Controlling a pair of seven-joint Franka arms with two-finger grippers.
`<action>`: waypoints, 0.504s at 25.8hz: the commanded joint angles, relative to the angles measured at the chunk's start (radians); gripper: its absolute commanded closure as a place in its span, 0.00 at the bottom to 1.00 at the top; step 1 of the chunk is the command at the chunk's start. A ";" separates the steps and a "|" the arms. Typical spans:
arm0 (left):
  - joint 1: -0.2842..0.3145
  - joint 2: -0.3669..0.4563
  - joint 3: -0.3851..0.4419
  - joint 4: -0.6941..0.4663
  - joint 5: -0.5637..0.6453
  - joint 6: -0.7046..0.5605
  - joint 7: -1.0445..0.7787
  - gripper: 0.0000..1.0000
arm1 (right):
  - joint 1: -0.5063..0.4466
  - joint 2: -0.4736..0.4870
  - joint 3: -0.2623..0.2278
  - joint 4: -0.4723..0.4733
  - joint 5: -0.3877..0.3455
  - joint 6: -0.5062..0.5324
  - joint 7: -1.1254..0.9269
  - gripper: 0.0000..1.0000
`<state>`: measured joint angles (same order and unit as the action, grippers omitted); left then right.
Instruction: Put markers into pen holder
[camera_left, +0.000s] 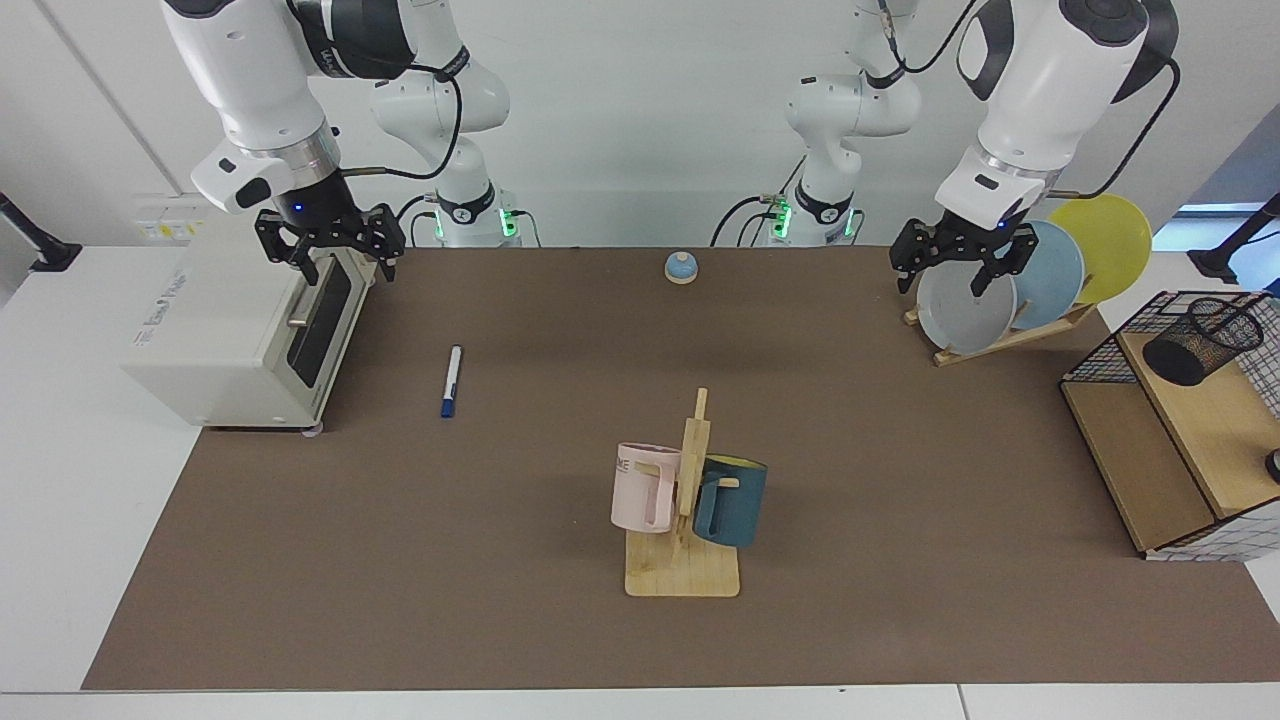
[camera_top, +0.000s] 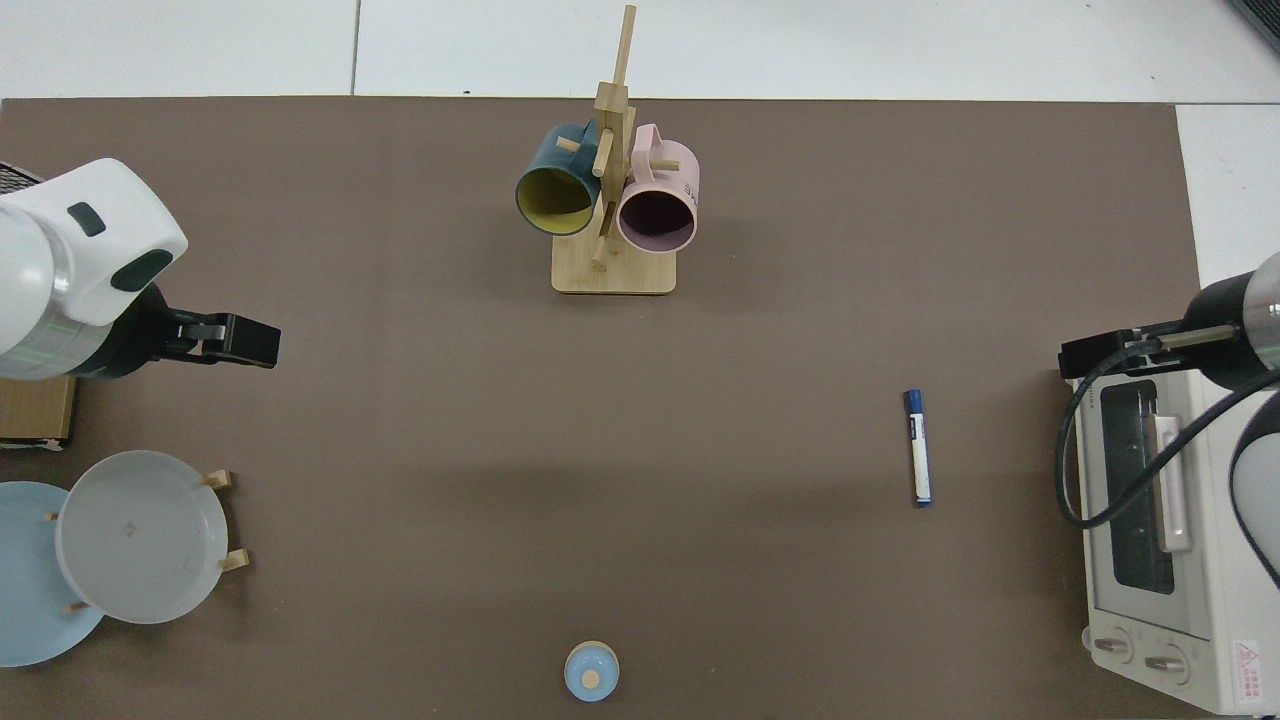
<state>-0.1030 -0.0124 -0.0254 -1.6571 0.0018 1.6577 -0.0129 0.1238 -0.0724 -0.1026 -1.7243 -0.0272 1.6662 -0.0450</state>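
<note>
My right gripper (camera_left: 330, 262) hangs open above the toaster (camera_left: 240, 345); my left gripper (camera_left: 955, 268), open, by the plates (camera_left: 1000, 295). The slim marker (camera_left: 451, 381) lies on bare mat; the mesh holder (camera_left: 1200, 340) leans in the basket.

Toaster oven (camera_left: 240, 335), mug tree (camera_left: 686, 540) with pink, teal mugs, plate rack (camera_left: 1000, 335), blue bell (camera_left: 681, 267).

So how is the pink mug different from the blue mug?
The pink mug is pale pink with a dark purple inside; the blue mug is dark teal with a yellow inside. In the facing view the pink mug hangs on the side toward the toaster oven, the blue mug toward the wire basket shelf. Both hang tilted on the same wooden mug stand and look similar in size.
</note>
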 joint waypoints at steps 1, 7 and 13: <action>-0.012 -0.028 0.010 -0.033 -0.009 0.008 0.013 0.00 | -0.009 0.005 0.004 0.019 0.009 -0.028 0.016 0.00; -0.012 -0.029 0.010 -0.033 -0.009 0.005 0.013 0.00 | -0.012 0.005 0.003 0.017 0.009 -0.037 0.014 0.00; -0.012 -0.031 0.010 -0.033 -0.009 0.004 0.013 0.00 | -0.010 0.006 0.003 0.018 0.009 -0.025 0.016 0.00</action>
<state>-0.1036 -0.0132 -0.0257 -1.6571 0.0018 1.6568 -0.0124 0.1233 -0.0724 -0.1043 -1.7240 -0.0272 1.6544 -0.0442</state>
